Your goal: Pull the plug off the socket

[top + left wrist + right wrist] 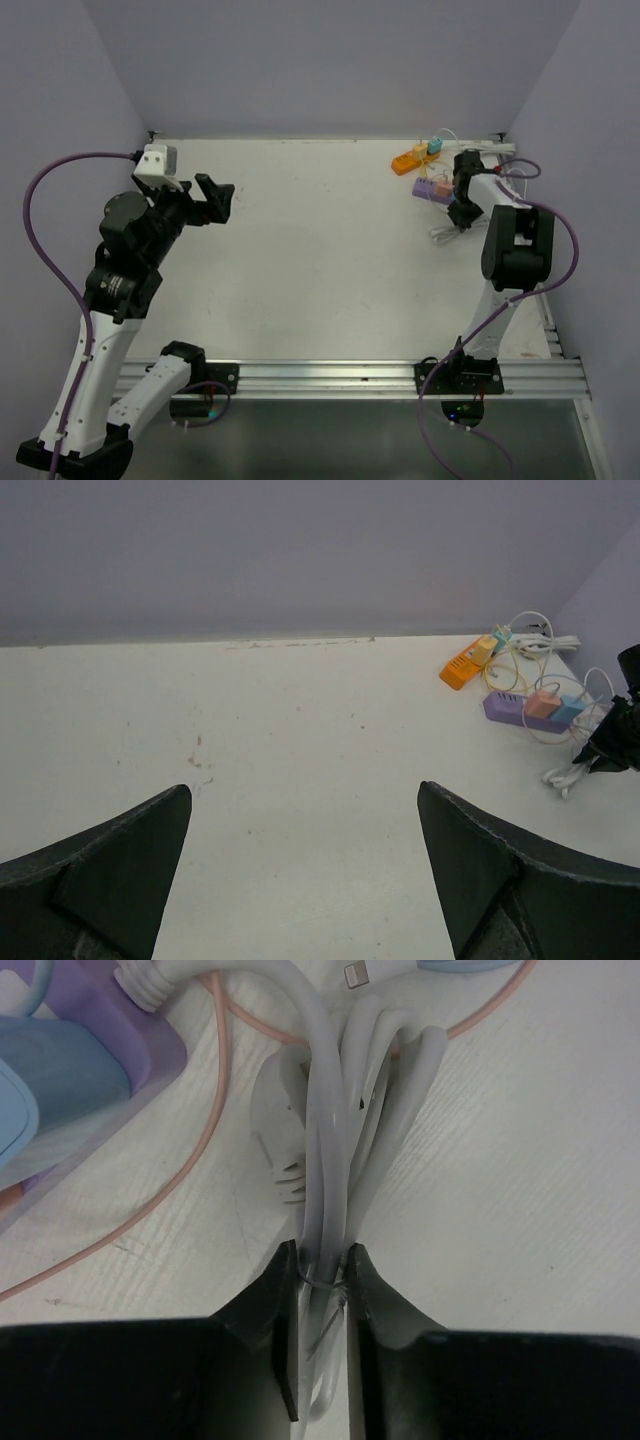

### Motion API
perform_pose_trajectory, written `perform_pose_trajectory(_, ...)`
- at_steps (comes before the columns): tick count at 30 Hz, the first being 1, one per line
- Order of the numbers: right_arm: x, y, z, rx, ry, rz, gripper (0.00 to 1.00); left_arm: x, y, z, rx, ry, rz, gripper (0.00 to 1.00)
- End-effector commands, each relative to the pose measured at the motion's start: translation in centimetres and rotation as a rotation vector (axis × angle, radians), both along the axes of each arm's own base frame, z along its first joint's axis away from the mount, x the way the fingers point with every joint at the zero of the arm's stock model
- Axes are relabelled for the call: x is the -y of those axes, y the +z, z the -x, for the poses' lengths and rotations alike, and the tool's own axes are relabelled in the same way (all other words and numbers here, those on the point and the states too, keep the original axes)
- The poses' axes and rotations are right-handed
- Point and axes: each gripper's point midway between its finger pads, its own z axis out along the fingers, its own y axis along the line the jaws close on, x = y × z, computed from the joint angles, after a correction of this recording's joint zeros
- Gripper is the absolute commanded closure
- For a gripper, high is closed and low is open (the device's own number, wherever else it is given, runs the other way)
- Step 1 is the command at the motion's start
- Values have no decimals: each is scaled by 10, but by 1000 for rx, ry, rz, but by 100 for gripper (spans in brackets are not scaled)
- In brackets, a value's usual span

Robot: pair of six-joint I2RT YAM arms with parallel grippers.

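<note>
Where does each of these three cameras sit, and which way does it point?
Top external: high behind the robot, looking down on the table; left arm and right arm both show.
Left wrist: on the left arm, facing across the table toward the purple power strip; the open left end effector frames it.
Right wrist: close above the white cable bundle, pinched in the right end effector.
Shared: all three show the purple power strip.

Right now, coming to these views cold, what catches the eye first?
Brightest is the cluster in the far right corner of the table: an orange power strip and a purple power strip, with plugs seated in them. There the right gripper pinches a white cable bundle, while the left gripper hangs open above the left side.
</note>
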Motion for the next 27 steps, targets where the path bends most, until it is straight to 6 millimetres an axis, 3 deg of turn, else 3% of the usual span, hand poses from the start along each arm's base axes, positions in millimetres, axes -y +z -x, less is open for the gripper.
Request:
perform_pose_trajectory(1,-11,-7,1,10,20,-56,91,3,14,3,45,-13,26,0)
perform_pose_trajectory(2,-12,-8,3,6,24,-65,99,3,16,4,50,-14,26,1)
perform_pose_trajectory(3,-15,-7,5,12,27,-80,100,2,16,4,50,-11,25,0)
perform_pose_trajectory(8,-22,3,18,37,57,-102,100,3,16,5,51,-15,31,0)
perform_pose_trajectory(16,-36,27,59,42,156,-105,100,7,17,6,53,-32,48,0)
perform_pose_trajectory(21,-61,31,83,30,266,-174,100,8,16,6,48,-36,54,0)
perform_pose_trajectory(27,-117,38,104,8,492,-179,100,7,11,6,35,-33,50,0)
